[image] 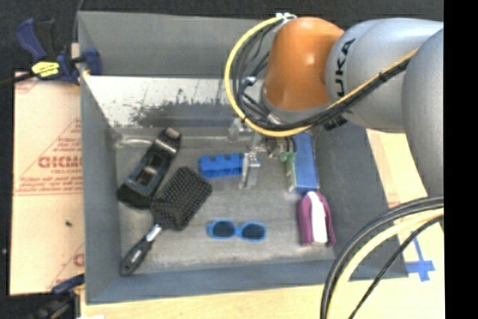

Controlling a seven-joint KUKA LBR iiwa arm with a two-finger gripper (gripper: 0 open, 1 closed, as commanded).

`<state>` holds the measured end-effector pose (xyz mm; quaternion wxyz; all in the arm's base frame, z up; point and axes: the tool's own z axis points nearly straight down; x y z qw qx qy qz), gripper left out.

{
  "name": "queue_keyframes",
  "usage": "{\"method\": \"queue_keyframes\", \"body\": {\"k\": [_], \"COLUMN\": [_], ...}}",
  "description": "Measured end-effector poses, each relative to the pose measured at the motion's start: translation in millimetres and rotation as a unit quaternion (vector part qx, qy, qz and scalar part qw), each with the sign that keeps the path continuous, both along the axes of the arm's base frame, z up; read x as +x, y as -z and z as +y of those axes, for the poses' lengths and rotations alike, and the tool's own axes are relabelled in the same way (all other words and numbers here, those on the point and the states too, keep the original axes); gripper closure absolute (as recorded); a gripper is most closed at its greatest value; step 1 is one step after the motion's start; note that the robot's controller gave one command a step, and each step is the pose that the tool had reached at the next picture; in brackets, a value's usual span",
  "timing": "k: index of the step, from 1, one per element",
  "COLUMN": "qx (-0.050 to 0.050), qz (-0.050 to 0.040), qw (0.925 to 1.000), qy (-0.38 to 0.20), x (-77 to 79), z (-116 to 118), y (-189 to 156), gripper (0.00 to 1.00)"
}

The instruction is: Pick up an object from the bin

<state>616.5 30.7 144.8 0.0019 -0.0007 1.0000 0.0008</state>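
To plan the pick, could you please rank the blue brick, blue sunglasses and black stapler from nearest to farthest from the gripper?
1. Blue brick, mid-bin, right beside the gripper.
2. Blue sunglasses, below it in the view.
3. Black stapler, at the bin's left side.

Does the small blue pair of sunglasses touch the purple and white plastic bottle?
Apart. The camera view shows bare grey bin floor between the blue sunglasses and the purple and white bottle.
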Motion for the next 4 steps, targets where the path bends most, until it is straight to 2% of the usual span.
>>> {"method": "queue_keyframes", "body": {"k": [1, 2, 3, 4], "qx": [0.000, 0.001, 0.001, 0.000], "qz": [0.0000, -0.0007, -0.0007, -0.0013], "qw": [1.0000, 0.9997, 0.9997, 0.9999], "qy": [0.000, 0.023, 0.023, 0.016], "x": [0.0, 23.6, 23.6, 24.7], "z": [0.0, -3.4, -3.5, -6.9], "y": [0.0, 73.8, 73.8, -73.2], "gripper": [0.00, 1.00, 1.00, 1.00]}}
